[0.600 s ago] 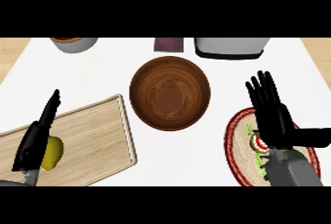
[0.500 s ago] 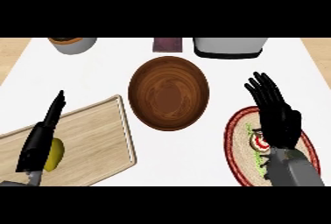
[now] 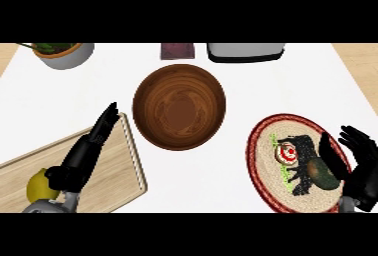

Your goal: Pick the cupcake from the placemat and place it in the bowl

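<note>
The cupcake (image 3: 286, 152), white-topped with a red spot, sits on the round red-rimmed placemat (image 3: 260, 150) at the right. A dark green rounded thing (image 3: 322, 173) lies just right of it on the mat. The brown wooden bowl (image 3: 179, 106) stands in the middle of the counter and holds nothing. My right hand (image 3: 360, 167) is open at the mat's right rim, fingers up, apart from the cupcake; a black animal figure is printed on the mat. Over the cutting board at the left is my left hand (image 3: 88, 150), open with its fingers straight.
A wooden cutting board (image 3: 111, 175) lies at the lower left with a yellow lemon (image 3: 39, 184) on it. Along the far edge stand a grey plant pot (image 3: 65, 52), a dark maroon block (image 3: 178, 50) and a grey appliance (image 3: 246, 51).
My right hand has moved right and back toward the lower edge, uncovering the cupcake and the mat's middle. The left hand has moved right across the cutting board.
</note>
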`<state>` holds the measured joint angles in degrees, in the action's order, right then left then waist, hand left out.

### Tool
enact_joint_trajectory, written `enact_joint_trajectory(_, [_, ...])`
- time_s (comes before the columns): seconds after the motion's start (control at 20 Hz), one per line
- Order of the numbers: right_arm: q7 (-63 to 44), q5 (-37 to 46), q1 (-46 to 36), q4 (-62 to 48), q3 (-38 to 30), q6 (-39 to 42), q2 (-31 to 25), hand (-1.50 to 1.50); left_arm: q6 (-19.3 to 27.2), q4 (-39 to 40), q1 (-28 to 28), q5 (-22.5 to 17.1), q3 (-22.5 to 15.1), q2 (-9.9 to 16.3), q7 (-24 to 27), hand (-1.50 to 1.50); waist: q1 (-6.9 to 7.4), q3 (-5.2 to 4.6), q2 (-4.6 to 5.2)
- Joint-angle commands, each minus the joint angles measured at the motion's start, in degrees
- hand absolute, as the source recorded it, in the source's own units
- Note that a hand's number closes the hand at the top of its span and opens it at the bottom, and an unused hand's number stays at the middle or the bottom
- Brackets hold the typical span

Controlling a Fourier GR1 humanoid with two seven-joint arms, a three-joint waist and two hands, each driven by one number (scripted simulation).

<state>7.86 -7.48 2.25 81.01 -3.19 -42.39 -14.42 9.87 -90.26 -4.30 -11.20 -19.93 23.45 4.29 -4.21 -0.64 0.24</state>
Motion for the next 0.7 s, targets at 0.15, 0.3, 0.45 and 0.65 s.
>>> enact_joint_trajectory(0.15, [-16.1,19.1,4.4,1.0,8.2,-14.8,-5.9,-1.5,-2.6,-1.5,-3.7,-1.1,-4.2,-3.9,-4.6,0.0,3.84,0.19,-0.12])
enact_joint_trajectory(0.3, [-27.0,23.8,4.6,-0.9,11.1,-9.3,-11.4,-1.5,-4.4,-0.6,-5.7,-2.5,-3.1,-3.4,-5.5,0.0,4.15,0.04,0.1])
enact_joint_trajectory(0.45, [-37.1,26.2,4.1,-3.2,11.6,-1.7,-17.7,-1.5,-4.8,-0.9,-6.2,-2.6,-3.0,-3.3,-5.7,0.0,5.11,-0.13,0.36])
enact_joint_trajectory(0.65, [-49.3,23.8,3.4,-0.3,17.0,13.3,-21.3,-1.5,-4.9,0.1,-6.7,-1.6,-3.6,-3.3,-5.5,0.0,6.0,-0.27,0.59])
